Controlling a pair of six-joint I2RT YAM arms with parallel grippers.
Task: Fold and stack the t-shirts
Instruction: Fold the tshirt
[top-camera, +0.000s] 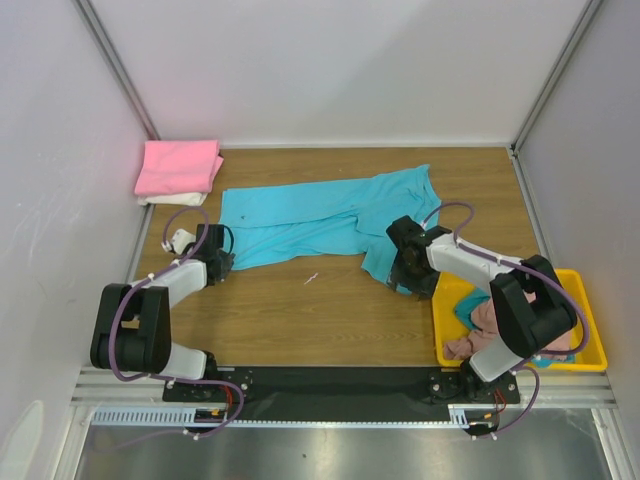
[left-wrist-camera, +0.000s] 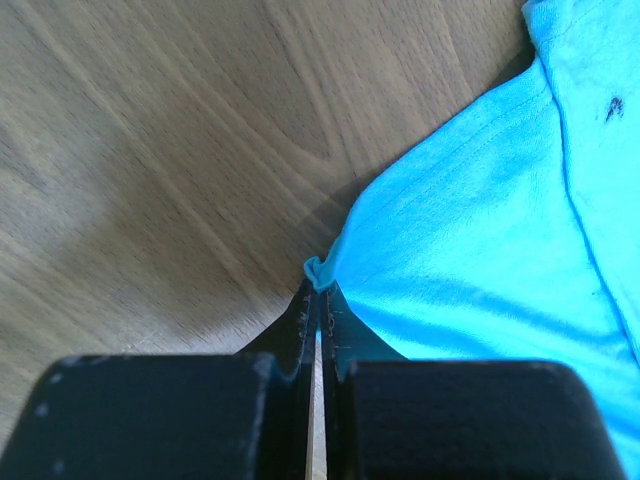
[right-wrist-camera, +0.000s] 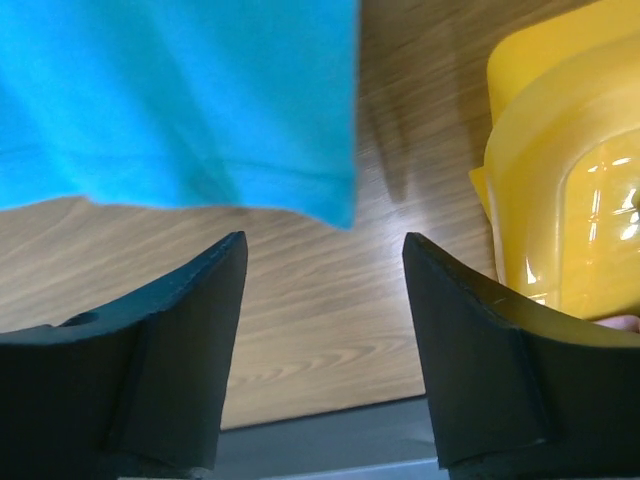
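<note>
- The left fingers (left-wrist-camera: 296, 332) are closing tightly on a small bunched fold at the edge of the turquoise cotton t-shirt (left-wrist-camera: 480, 250), pinching it low over the light wooden surface (left-wrist-camera: 150, 150).
- The right fingers (right-wrist-camera: 190, 300) are standing wide apart and gripping nothing. They are pointing at bare wood just beside the shirt's hem corner, with the yellow plastic bin (right-wrist-camera: 560, 170) close on 1 side.
- In the top view, the turquoise cotton t-shirt is lying loosely spread and partly doubled over across the middle of the surface, reaching from 1 arm to the other.
- A folded pink t-shirt (top-camera: 178, 165) is resting on a folded white garment (top-camera: 165, 199) at the far left corner, close behind the left gripper.
- The yellow plastic bin is sitting at the near right edge, holding crumpled pink and teal clothes (top-camera: 480, 325).
</note>
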